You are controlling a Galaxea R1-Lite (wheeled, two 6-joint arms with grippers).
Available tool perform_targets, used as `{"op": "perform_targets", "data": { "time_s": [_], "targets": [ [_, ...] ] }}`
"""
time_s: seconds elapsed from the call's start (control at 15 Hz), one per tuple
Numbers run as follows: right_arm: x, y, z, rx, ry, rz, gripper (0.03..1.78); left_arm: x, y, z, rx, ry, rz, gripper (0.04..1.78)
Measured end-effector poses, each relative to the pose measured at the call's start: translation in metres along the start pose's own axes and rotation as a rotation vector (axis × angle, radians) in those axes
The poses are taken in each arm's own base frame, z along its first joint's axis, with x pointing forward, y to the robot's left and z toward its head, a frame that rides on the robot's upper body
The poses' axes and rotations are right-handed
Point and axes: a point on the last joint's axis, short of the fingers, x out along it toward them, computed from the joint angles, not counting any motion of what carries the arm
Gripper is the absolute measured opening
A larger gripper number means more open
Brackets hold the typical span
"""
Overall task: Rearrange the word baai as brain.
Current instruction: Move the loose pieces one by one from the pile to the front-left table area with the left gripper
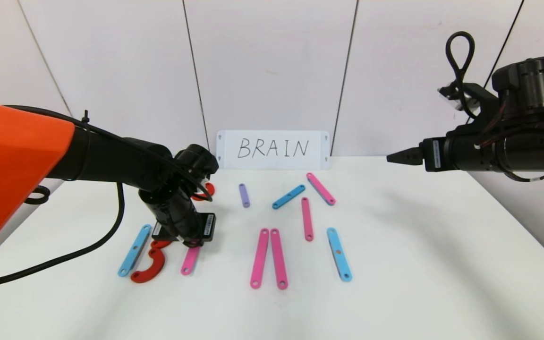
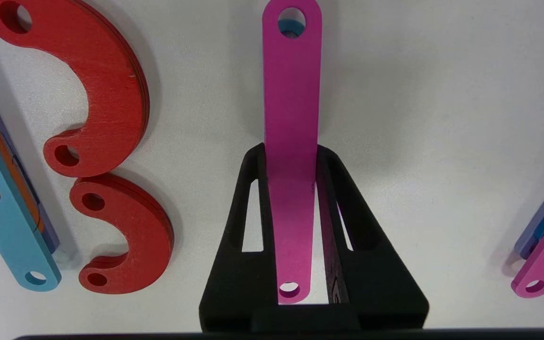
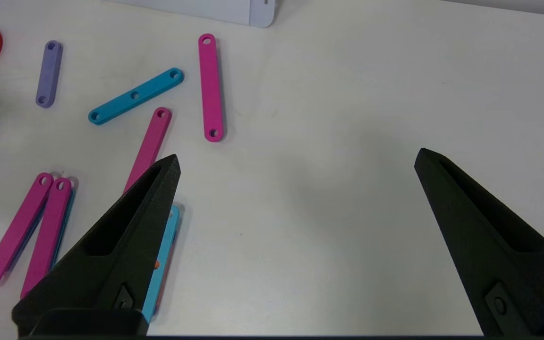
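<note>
Gripping pink strip (image 2: 292, 141), left gripper (image 2: 291, 156); head view hides grasp

Lying on the table – four pink strips (image 1: 259, 258), three light-blue strips (image 1: 338, 254), one purple strip (image 1: 244, 195). Red curves (image 1: 149, 264) showing – three, one partly hidden behind the arm. One white card (image 1: 273, 149) standing at the back.

Ahead of me, the white card (image 1: 273, 149) propped against the wall reads "BRAIN" in black handwritten capitals; I can read nothing else.
</note>
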Motion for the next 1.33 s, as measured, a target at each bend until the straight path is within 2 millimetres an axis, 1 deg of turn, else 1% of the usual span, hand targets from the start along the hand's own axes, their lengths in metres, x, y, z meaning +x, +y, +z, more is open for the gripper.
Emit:
{"op": "perform_targets", "data": {
  "time_s": [0.8, 0.93, 1.07, 1.13, 1.33],
  "targets": [
    [0.0000, 0.0000, 0.0000, 0.000, 0.000, 0.000, 1.74, 0.0018, -0.0010, 0.0004, -0.029, 0.011, -0.013, 0.30],
    [0.0000, 0.0000, 0.0000, 0.000, 0.000, 0.000, 1.74, 0.0018, -0.0010, 0.0007, -0.031, 0.009, -0.014, 0.35],
    [0.0000, 0.0000, 0.0000, 0.000, 0.000, 0.000, 1.74, 0.0017, -0.0013, 0.0009, -0.030, 0.009, -0.016, 0.48],
    [0.0000, 0.0000, 0.0000, 0.000, 0.000, 0.000, 1.74, 0.0019, -0.0013, 0.0009, -0.029, 0.010, -0.016, 0.58],
    [0.0001, 0.0000, -0.0003, 0.000, 0.001, 0.000, 1.74, 0.0019, -0.0012, 0.0009, -0.030, 0.011, -0.016, 1.07]
  ]
}}
